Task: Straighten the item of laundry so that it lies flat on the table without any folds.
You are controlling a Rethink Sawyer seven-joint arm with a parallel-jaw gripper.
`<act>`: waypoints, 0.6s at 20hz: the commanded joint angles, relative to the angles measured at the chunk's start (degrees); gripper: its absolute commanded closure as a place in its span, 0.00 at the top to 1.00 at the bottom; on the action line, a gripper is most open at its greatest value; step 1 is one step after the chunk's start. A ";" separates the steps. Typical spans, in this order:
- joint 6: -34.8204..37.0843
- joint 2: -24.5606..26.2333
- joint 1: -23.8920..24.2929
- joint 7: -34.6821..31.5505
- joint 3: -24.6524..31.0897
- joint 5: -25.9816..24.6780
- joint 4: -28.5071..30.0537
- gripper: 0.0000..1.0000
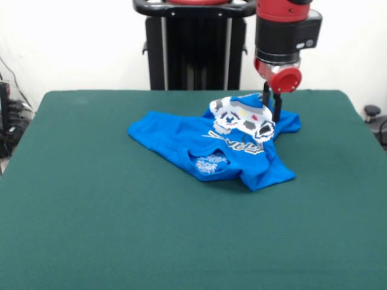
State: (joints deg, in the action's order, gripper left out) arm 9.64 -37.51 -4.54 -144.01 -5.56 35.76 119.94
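Black gripper [271, 107] fingers hang below a red wrist [285, 78], two thin prongs set slightly apart, tips down in the raised fabric at the shirt's far right part; whether they actually pinch cloth, cannot tell. Red and black arm [284, 27] comes down from the top right. Bright blue T-shirt [211, 148] lies crumpled a bit right of table centre, toward the far half. Long axis runs roughly left-right, with a slight tilt: left end nearer the far edge, right front corner coming toward the camera. Far right part is bunched up into a hump, white pixel controller print [242, 119] on it, tilted; white lettering [239, 144] just below, slanted. Small white patch [210, 163] shows on a folded-over bit near the front edge. Dark green felt table [121, 229] fills most of the view. Black pedestal [195, 45] behind, pale wall [72, 42], cables [12, 130] at far left, a dark knob-like item [372, 112] at right edge.
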 commanded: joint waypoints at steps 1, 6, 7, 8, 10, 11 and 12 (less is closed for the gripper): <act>7.03 1.61 -1.66 -11.48 5.37 2.75 -1.41 1.00; 2.31 4.03 0.06 -10.49 7.68 2.68 0.38 1.00; 1.42 4.10 0.63 -10.32 8.46 2.56 1.09 1.00; 0.88 3.97 0.71 -10.38 8.81 2.45 1.70 1.00; -0.19 3.66 1.51 -10.31 10.25 2.24 2.97 1.00; -0.49 3.48 1.76 -10.33 10.82 2.18 3.47 1.00; -0.65 3.23 1.76 -10.51 11.24 2.20 3.89 1.00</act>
State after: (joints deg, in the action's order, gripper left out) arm 9.65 -37.51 -3.62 -144.01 -3.89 35.77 120.12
